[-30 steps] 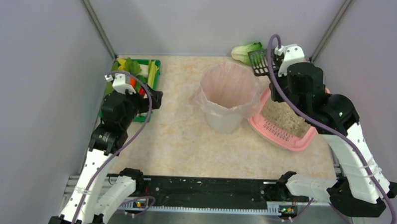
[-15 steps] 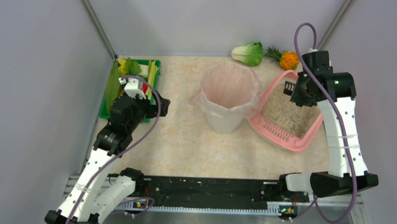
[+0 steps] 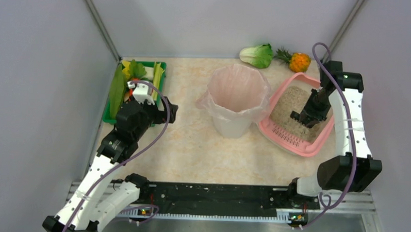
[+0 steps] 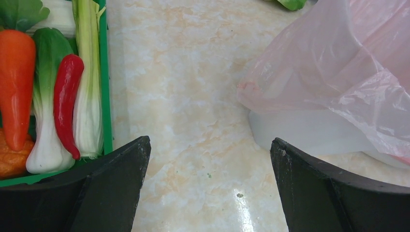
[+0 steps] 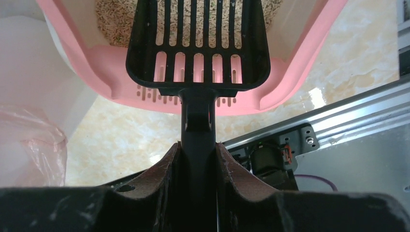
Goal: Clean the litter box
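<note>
Beige granules (image 3: 289, 106) are held in the litter box (image 3: 295, 145); a slotted scoop (image 5: 196, 89) is clamped by right pincer (image 5: 197, 149); left pincer (image 4: 209, 145) spread apart

The left gripper (image 4: 209, 143) is wide open, and its two black fingers (image 4: 111, 193) have only bare worktop (image 4: 183, 72) between them. Toward the left edge of the worktop lies a green tray (image 4: 102, 72). In it are an orange carrot (image 4: 14, 82), a leafy green with a white stem (image 4: 44, 111), a red chili (image 4: 67, 101) and a pale stalk (image 4: 89, 87). On the other side stands a white bin (image 4: 309, 133) with a pink bag (image 4: 338, 58) hanging over its rim.
</note>
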Robot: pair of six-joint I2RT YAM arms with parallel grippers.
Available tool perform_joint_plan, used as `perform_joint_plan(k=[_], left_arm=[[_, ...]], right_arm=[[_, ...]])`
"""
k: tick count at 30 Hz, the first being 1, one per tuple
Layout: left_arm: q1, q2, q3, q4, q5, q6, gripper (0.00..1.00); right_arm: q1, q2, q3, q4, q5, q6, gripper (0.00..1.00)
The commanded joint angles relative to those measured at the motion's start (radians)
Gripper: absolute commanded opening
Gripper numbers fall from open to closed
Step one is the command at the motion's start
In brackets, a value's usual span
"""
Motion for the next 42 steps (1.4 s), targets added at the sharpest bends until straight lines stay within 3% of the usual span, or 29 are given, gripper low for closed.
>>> perform_joint_plan(k=[1, 15, 20, 26, 42], left_arm=[[-0.02, -0.015, -0.009, 0.017, -0.036, 0.036, 0.99], [-0.035, 0.024, 0.016, 0.004, -0.061, 0.061, 0.99], [-0.048, 0.064, 0.042, 0.009, -0.068, 0.074, 0.99], [-0.056, 0.107, 0.071, 0.006, -0.071, 0.073, 0.99], [-0.056, 0.163, 0.105, -0.007, -0.081, 0.043, 0.99]], right_arm=[[-0.049, 0.056, -0.008, -0.004, -0.093, -0.008, 0.0], [-0.1, 0.22, 0.008, -0.004, -0.229, -0.059, 0.0], [-0.1, 0.229, -0.024, -0.012, -0.182, -0.051, 0.0], [-0.112, 0.239, -0.051, -0.002, 0.037, -0.004, 0.0], [-0.118, 0.19, -0.363, 0.505, -0.002, -0.063, 0.0]])
